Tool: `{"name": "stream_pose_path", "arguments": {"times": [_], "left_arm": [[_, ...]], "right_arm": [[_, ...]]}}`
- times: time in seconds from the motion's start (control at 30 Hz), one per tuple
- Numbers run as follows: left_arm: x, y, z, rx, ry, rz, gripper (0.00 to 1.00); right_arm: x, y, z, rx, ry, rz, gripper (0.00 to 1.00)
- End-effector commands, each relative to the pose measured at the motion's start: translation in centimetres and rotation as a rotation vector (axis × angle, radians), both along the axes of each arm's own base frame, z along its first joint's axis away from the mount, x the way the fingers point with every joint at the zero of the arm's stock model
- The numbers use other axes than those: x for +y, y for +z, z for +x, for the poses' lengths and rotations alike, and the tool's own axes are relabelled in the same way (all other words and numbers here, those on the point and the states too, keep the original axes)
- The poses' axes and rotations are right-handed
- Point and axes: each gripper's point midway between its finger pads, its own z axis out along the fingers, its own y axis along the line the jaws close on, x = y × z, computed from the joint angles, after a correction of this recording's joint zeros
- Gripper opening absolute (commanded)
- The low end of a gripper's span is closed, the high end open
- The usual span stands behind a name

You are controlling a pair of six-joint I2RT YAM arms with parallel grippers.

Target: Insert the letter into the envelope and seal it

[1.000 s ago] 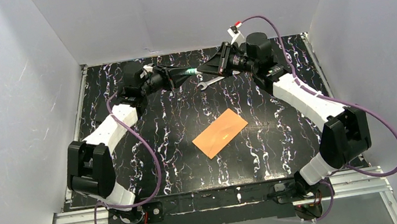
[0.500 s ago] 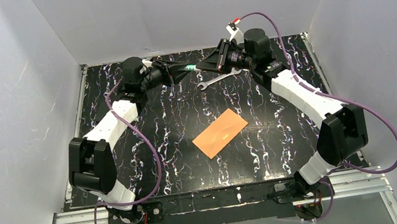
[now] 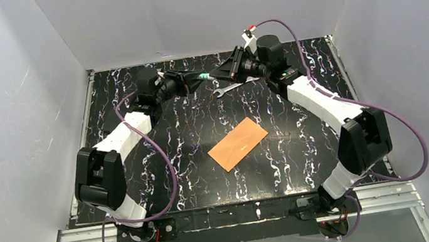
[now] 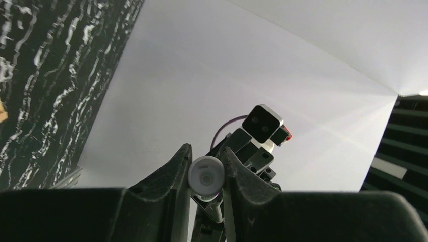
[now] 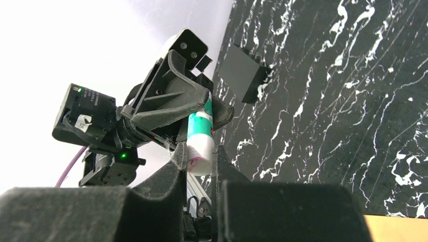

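The orange-brown envelope (image 3: pixel 238 143) lies flat at mid-table, flap not showing; a corner of it shows in the right wrist view (image 5: pixel 398 229). The letter is out of view. At the back of the table both grippers meet tip to tip above the surface. A white glue stick with a green band (image 3: pixel 206 75) spans between them. My left gripper (image 3: pixel 196 80) is shut on one end, seen as a round white face (image 4: pixel 206 174) between its fingers. My right gripper (image 3: pixel 219 75) is shut on the other, white end (image 5: pixel 200 143).
A silver wrench (image 3: pixel 229 86) lies on the black marbled table (image 3: pixel 192 162) just under the right gripper. A small black block (image 5: pixel 243 74) sits by the left wall. White walls close in the back and both sides.
The right arm's wrist has swung a little to the left. Both grippers stay shut on the glue stick. The envelope has not moved.
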Motion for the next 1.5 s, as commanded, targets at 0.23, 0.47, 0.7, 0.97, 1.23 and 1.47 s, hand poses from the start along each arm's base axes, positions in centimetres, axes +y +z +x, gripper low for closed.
{"name": "stream_pose_path", "arguments": {"times": [0.23,0.47,0.7,0.97,1.23,1.47], "left_arm": [[-7.0,7.6,-14.1,-0.187,-0.510,-0.170,0.00],[-7.2,7.1,-14.5,-0.174,-0.519,-0.187,0.00],[-7.5,7.1,-14.8,-0.177,-0.529,-0.206,0.00],[-7.7,7.5,-15.1,-0.200,-0.564,-0.272,0.00],[-5.5,5.0,-13.6,-0.243,-0.488,-0.167,0.00],[-2.7,1.3,-10.7,-0.252,-0.412,-0.016,0.00]], "right_arm": [[7.6,-8.2,-3.3,0.113,0.149,-0.137,0.01],[8.2,-10.3,-2.5,0.126,0.123,-0.186,0.01],[8.1,-12.8,-1.8,0.129,0.098,-0.246,0.01],[9.1,-14.7,-1.0,0.138,0.129,-0.259,0.01],[6.4,-11.4,-1.9,0.111,0.144,-0.248,0.01],[2.5,-6.9,-2.9,0.043,0.104,-0.217,0.45]]}}
